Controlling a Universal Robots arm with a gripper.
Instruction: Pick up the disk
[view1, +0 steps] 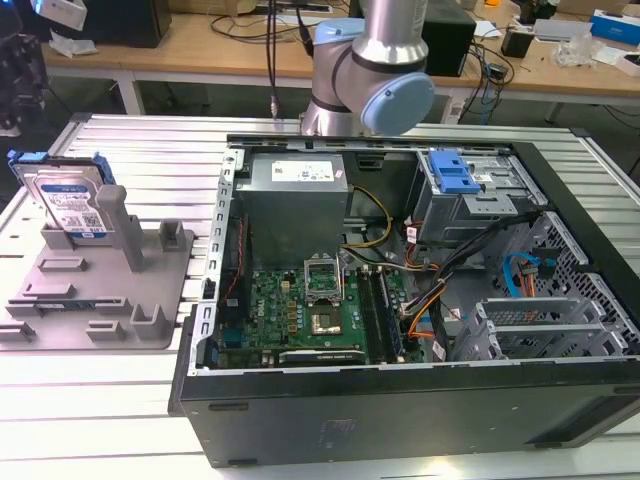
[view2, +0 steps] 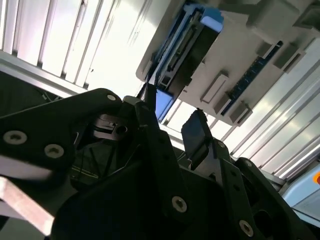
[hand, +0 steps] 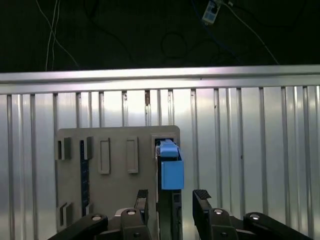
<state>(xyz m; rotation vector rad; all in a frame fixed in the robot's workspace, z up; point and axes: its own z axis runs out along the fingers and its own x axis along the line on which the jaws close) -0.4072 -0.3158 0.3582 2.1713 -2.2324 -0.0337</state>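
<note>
The disk (view1: 70, 200) stands on edge in the grey plastic fixture (view1: 110, 300) at the exterior view's left, its silver face with the white-and-blue label turned outward and a blue rail on top. In the first wrist view the disk's blue-railed edge (hand: 171, 170) shows beyond the two dark fingers of my gripper (hand: 172, 202). The gripper is open, both fingers still short of the disk. The second wrist view shows the disk (view2: 182, 45) edge-on just beyond the gripper (view2: 175, 130).
An open computer case (view1: 420, 300) with motherboard, power supply and a blue-latched drive cage (view1: 455, 180) fills the exterior view's middle and right. The fixture (hand: 115, 170) rests on a ribbed metal table (view1: 150, 150). The arm's joint (view1: 385, 95) shows behind the case.
</note>
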